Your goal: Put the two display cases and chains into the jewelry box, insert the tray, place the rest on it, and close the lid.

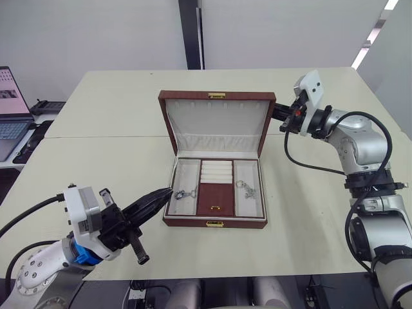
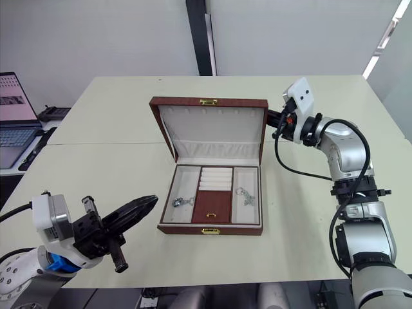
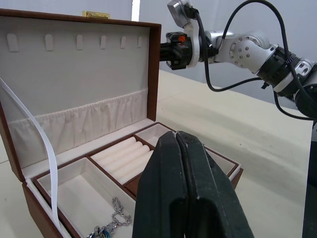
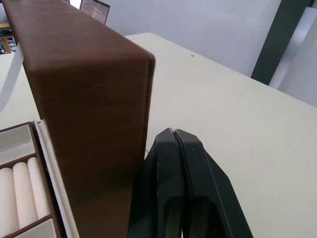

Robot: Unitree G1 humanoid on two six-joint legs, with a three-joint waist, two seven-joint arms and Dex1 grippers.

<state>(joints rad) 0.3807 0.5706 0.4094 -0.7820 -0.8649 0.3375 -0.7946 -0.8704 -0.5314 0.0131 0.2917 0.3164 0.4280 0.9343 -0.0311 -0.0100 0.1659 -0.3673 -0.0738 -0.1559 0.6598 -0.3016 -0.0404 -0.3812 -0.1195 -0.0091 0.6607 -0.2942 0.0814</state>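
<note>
With the tray (image 1: 215,188) seated in the jewelry box (image 1: 214,223), the compartments beneath it are covered, so whatever lies under it cannot be seen. The two small silver trinkets, one in the tray's left compartment (image 1: 185,194) and one in the right (image 1: 245,188), are too small in the two eye views to make out link by link. The right gripper (image 1: 278,114) sits just beside the lid's (image 1: 217,122) right edge, and its fingertips are hidden behind that edge; whether they touch the lid cannot be told. In the right wrist view the lid's brown outer face (image 4: 94,114) blocks most of the box. A laptop (image 1: 11,112) at the far left is cut off by the picture's edge.
</note>
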